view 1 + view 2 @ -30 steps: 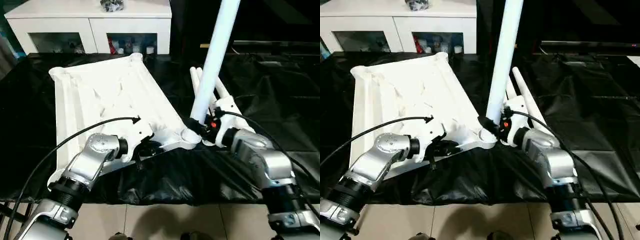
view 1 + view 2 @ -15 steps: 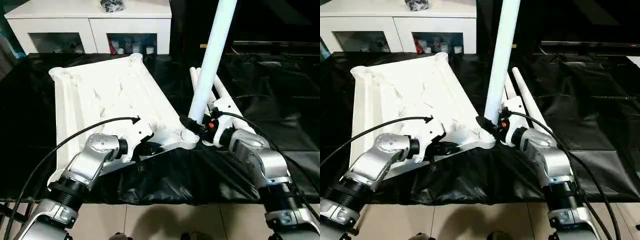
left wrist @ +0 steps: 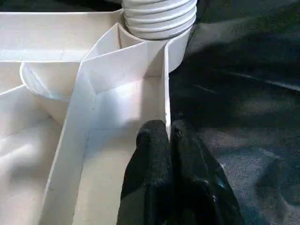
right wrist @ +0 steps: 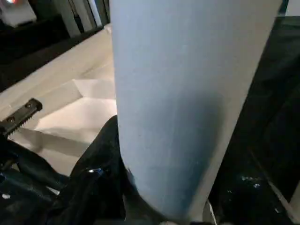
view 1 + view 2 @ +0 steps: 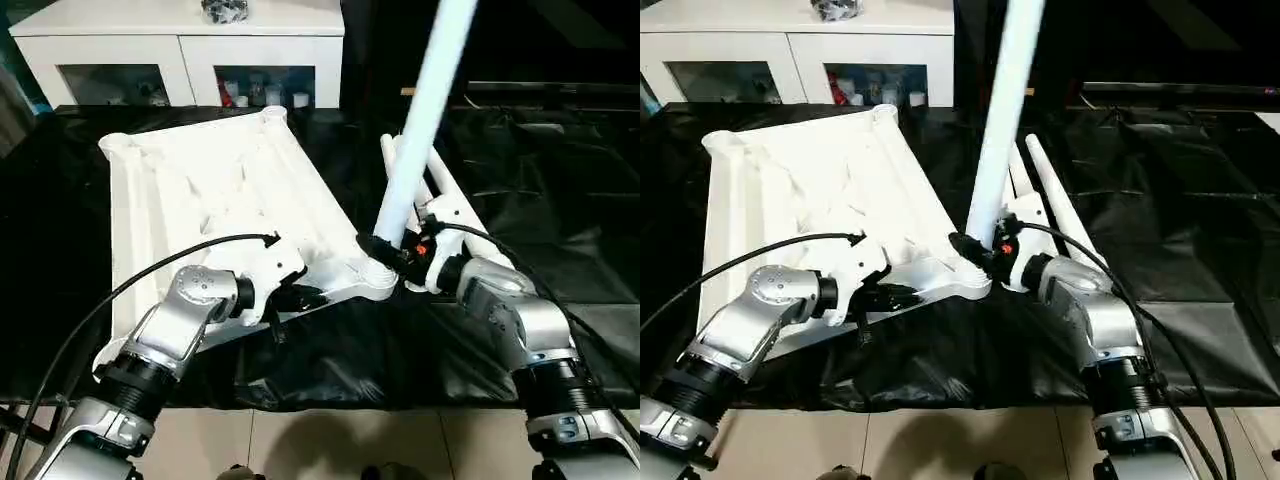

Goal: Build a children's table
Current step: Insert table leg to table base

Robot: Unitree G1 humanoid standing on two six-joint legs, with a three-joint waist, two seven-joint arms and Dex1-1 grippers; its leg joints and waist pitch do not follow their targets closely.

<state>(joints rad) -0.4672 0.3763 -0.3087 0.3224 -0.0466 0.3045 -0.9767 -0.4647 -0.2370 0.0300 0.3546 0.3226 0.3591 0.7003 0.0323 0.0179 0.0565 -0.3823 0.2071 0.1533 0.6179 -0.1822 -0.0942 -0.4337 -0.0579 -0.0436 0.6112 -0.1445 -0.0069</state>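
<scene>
Tabletop (image 5: 215, 190): white, ribbed underside up, lying on the surface (image 5: 560, 190) under its black sheet; it runs from about 10 o'clock in the left eye view down toward the centre, its near right corner resting flat.
Left end effector (image 3: 168, 140): at about 7 o'clock of the left eye view; its two black fingers (image 3: 150, 159) are pinched together on the thin near rim wall of the tabletop, one finger on each side of the wall, just short of the corner socket.
Corner socket (image 5: 375, 275): round, at the tabletop's near right corner, close to the centre of the left eye view; the left wrist view shows a white threaded end sitting at it.
Upright leg (image 5: 425, 110): long white tube, rising from the corner socket toward 1 o'clock and leaning slightly, its top running out of frame.
Right end effector (image 5: 385, 250): at about 4 o'clock of centre, its black fingers clamped around the base of the upright leg just above the socket.
Spare legs (image 5: 440, 185): white tubes lying together on the black sheet, just behind the right end effector, pointing toward 12 o'clock.
Cabinet (image 5: 180, 45): white with glass doors, at 11 o'clock beyond the surface.
</scene>
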